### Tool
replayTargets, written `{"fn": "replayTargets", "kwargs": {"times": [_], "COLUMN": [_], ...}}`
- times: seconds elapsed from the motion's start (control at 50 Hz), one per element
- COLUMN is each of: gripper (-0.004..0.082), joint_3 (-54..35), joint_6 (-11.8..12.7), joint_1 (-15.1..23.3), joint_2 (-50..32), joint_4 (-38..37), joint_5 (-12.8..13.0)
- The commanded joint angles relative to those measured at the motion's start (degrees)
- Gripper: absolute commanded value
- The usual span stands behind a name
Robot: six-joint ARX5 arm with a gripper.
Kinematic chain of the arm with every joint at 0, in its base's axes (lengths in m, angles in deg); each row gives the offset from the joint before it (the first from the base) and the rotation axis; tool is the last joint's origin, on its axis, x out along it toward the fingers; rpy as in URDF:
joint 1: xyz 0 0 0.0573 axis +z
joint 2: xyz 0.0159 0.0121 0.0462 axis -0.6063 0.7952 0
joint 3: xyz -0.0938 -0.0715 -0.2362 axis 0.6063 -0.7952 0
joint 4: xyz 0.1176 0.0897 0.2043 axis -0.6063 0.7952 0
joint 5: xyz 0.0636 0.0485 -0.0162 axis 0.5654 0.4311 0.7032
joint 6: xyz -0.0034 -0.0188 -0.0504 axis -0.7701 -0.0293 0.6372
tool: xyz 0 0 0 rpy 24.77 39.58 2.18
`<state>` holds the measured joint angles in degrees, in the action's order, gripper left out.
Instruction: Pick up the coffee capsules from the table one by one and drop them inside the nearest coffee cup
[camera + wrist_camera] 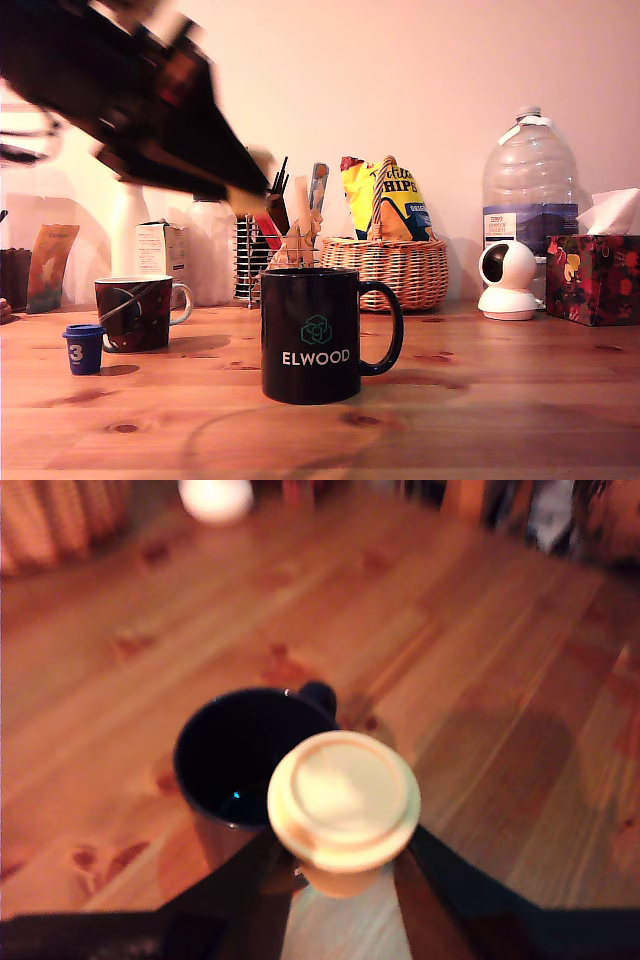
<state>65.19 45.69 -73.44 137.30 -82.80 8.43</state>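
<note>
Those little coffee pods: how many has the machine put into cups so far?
None that I can see. The black mug looks empty inside in the wrist view. In hand: the pincer grips the cream capsule, carried above the table near that mug's opening, not yet dropped. Left: the blue capsule stands on the wood beside the dark red mug.

Exterior view sits low at table point(520, 400) level; wrist view looks down
</note>
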Motion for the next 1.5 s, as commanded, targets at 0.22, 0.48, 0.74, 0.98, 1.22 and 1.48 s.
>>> {"fn": "replayTargets", "kwargs": {"times": [0.22,0.48,0.74,0.98,1.22,1.48], "gripper": [0.0142,0.0142,0.0142,0.0142,0.0143,0.0401], "joint_3": [10.1,18.0,22.7,22.8,22.8,22.9], "joint_6": [-0.3,-0.2,-0.2,-0.2,-0.2,-0.2], "joint_1": [-1.2,-1.9,-1.9,-1.9,-1.9,-1.9], "joint_2": [8.6,15.4,20.5,21.3,21.3,21.3], "joint_4": [6.7,12.8,16.6,15.1,15.5,15.8], "joint_5": [2.2,4.3,5.0,5.1,5.1,4.9]}}
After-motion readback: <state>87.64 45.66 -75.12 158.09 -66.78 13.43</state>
